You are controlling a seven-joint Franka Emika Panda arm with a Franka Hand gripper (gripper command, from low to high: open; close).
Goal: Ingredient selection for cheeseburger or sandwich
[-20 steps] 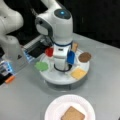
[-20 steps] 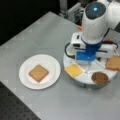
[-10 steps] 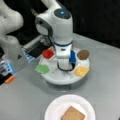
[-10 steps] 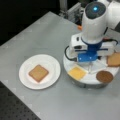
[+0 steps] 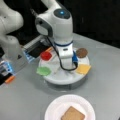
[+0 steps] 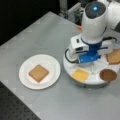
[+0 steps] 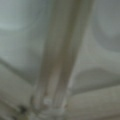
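Arm lowered onto round tray (image 5: pixel 62 80), gripper hidden, grip unclear, bread square (image 6: pixel 38 73) on plate (image 6: pixel 53 62).

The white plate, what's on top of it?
The white plate has one tan bread square lying flat on it, in both front views. Nothing else is on it. Whatever is under the bread is covered.

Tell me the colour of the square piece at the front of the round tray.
Yellow: the cheese square on the round tray, clearest in a front view.
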